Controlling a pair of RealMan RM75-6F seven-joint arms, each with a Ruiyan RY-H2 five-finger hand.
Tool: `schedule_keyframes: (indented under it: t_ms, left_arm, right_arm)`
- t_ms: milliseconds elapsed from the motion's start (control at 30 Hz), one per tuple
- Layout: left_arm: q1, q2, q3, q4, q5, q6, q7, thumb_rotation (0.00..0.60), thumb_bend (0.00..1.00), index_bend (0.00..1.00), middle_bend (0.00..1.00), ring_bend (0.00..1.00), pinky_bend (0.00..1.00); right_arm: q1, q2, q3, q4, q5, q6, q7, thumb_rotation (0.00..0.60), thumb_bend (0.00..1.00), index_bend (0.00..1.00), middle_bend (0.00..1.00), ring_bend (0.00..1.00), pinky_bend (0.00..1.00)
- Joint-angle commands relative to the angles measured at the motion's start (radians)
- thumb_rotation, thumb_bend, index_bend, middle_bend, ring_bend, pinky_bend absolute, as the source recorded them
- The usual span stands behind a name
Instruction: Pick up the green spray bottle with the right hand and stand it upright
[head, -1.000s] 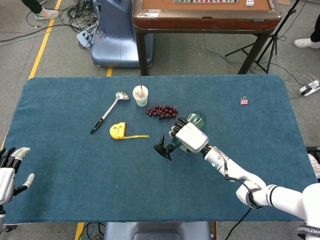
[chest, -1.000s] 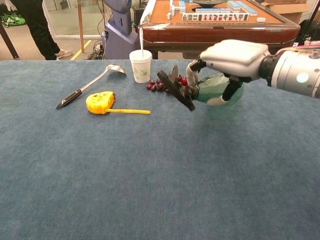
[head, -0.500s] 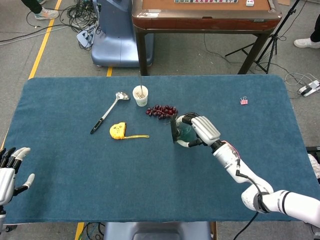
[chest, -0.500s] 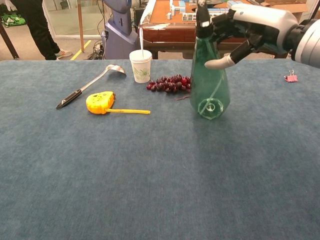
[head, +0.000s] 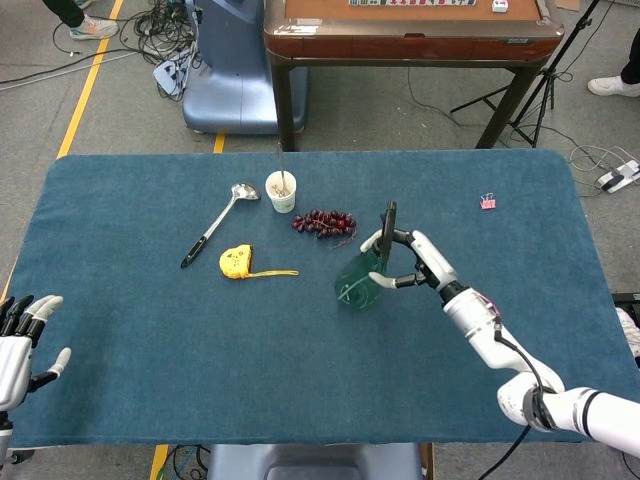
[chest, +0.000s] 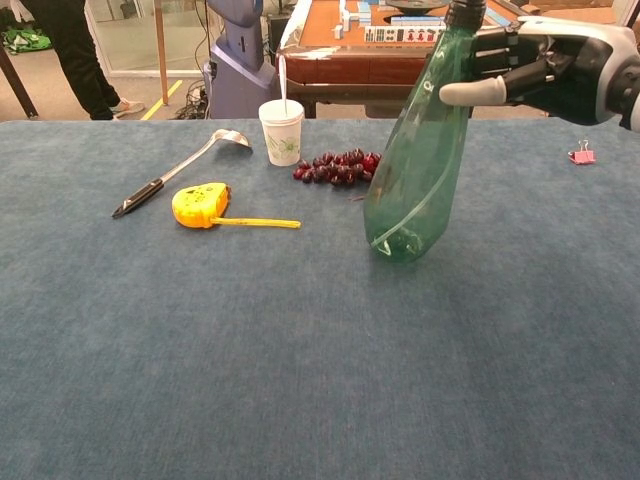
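Observation:
The green spray bottle (head: 358, 283) stands on its base on the blue cloth but leans, its black spray head (head: 388, 224) tipped toward my right hand (head: 413, 260). That hand holds the bottle at the neck, thumb against the front and fingers behind the head. In the chest view the bottle (chest: 418, 165) slants up to the right, base down on the cloth, and the right hand (chest: 540, 65) holds its top at the frame's upper edge. My left hand (head: 22, 345) hangs with fingers spread at the near left corner, holding nothing.
Purple grapes (head: 324, 222) lie just behind the bottle. A paper cup (head: 281, 190), a metal ladle (head: 218, 223) and a yellow tape measure (head: 238, 262) sit to the left. A pink clip (head: 488, 202) lies at the far right. A wooden table (head: 410, 35) stands beyond.
The right hand swung the bottle from lying sideways to base-down on the cloth; now the bottle leans, its base nearer the front and its head tipped toward the hand. The left hand stayed.

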Motion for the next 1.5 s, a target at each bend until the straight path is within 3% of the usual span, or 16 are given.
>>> schedule_keyframes:
  t_ms: [33,267,400,733,1233,1500]
  left_arm:
    - [0.001,0.0,0.0,0.0,0.0,0.0,0.0,0.6,0.33,0.15,0.17,0.09,0.01]
    - [0.0,-0.002,0.0,0.002,0.0,-0.001,-0.001,0.6,0.33,0.15,0.17,0.09,0.01]
    - [0.0,-0.003,0.001,0.005,0.001,-0.001,-0.003,0.6,0.33,0.15,0.17,0.09,0.01]
    - [-0.001,-0.006,0.001,0.007,0.004,-0.001,-0.004,0.6,0.33,0.15,0.17,0.09,0.01]
    - [-0.001,-0.003,0.002,0.0,0.012,0.004,0.0,0.6,0.33,0.15,0.17,0.09,0.01]
    - [-0.004,-0.002,0.002,-0.005,0.018,0.005,0.002,0.6,0.33,0.15,0.17,0.09,0.01]
  right_arm:
    - [0.0,-0.009,-0.002,0.015,-0.008,-0.003,0.007,0.6,0.26,0.63,0.44,0.26,0.2]
    - [0.015,-0.019,-0.011,0.033,-0.024,-0.026,0.003,0.6,0.25,0.63,0.44,0.26,0.2]
    - [0.027,-0.01,-0.021,0.036,-0.045,-0.044,-0.001,0.6,0.21,0.63,0.38,0.23,0.19]
    - [0.039,0.012,-0.049,0.041,-0.1,-0.052,0.034,0.6,0.11,0.4,0.25,0.13,0.1]
    - [0.047,0.025,-0.078,0.053,-0.102,-0.063,0.015,0.6,0.01,0.26,0.13,0.04,0.04]
    - [0.03,0.051,-0.1,0.041,-0.108,-0.045,-0.038,0.6,0.0,0.14,0.06,0.0,0.0]
